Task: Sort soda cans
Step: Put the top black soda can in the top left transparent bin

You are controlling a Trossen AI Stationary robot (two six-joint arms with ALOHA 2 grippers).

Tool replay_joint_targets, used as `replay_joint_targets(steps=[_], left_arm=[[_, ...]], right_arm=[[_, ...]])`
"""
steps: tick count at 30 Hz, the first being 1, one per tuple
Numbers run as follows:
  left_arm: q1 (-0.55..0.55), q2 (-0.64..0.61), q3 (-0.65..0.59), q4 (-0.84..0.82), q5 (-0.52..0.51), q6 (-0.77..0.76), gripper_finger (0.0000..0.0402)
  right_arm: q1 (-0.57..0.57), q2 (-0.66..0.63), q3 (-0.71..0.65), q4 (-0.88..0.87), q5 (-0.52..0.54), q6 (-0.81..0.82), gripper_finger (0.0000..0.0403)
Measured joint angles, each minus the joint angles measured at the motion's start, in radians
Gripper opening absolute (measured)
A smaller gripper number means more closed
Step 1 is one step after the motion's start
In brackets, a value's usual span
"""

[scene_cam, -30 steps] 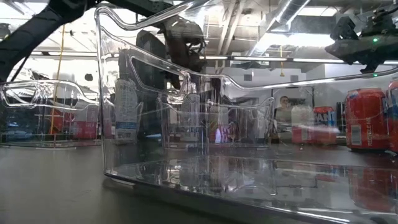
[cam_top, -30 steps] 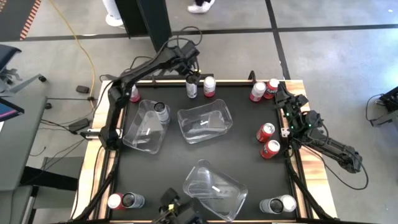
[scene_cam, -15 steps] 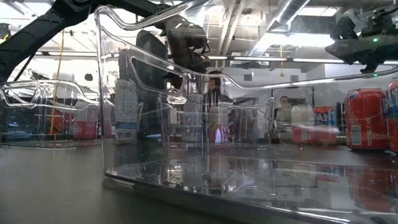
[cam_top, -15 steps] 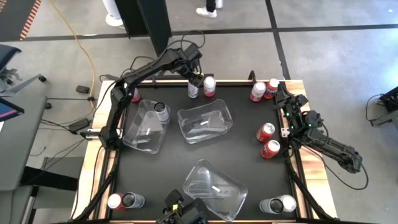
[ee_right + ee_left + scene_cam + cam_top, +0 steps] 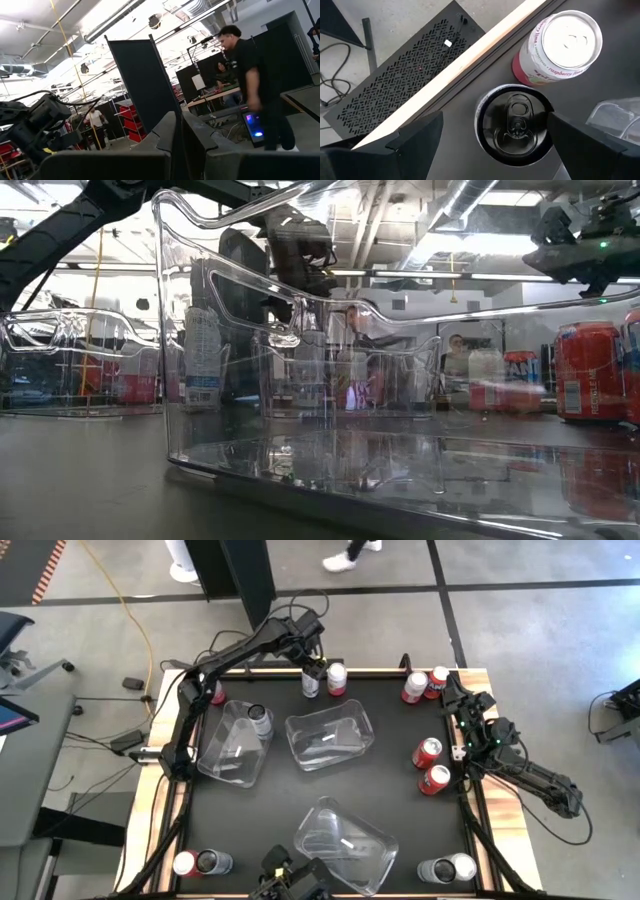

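Note:
At the table's far edge stands a pale can with a black top, upright on the black mat. A pink-and-white can stands right beside it. My left gripper hovers open above the pale can, pointing steeply down, one finger on either side and touching nothing. My right gripper is shut and empty. It rests at the table's right side and points up into the room.
Three clear bins lie on the mat; the left one holds a silver can. Red cans stand far right, right and far left. More cans stand at the near corners.
My left arm has shifted slightly; my right has kept still. A person beyond the table's far edge has walked toward the right.

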Motion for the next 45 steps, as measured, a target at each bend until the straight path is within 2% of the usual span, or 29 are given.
replay_joint_targets(steps=[16,22,29,33,38,45], left_arm=[[0.013,-0.021,0.017,-0.016,-0.018,0.008,0.0356],[0.009,-0.022,0.022,0.016,0.067,0.003,0.0356],[-0.001,-0.019,0.015,0.008,0.059,-0.006,0.0356],[-0.001,-0.019,0.015,-0.019,0.002,-0.01,0.0356],[-0.005,-0.019,0.015,-0.016,0.0,-0.011,0.0356],[-0.013,-0.019,0.015,-0.01,0.06,-0.031,0.0358]], right_arm=[[0.0,0.0,0.0,-0.002,0.0,0.001,0.005],[0.0,0.0,0.0,-0.003,0.0,0.001,0.005],[0.0,0.0,0.0,-0.003,0.0,0.001,0.005],[0.0,0.0,0.0,-0.002,0.0,0.003,0.005],[0.0,0.0,0.0,-0.002,0.0,0.003,0.005],[0.0,0.0,0.0,0.0,-0.01,0.003,0.005]])
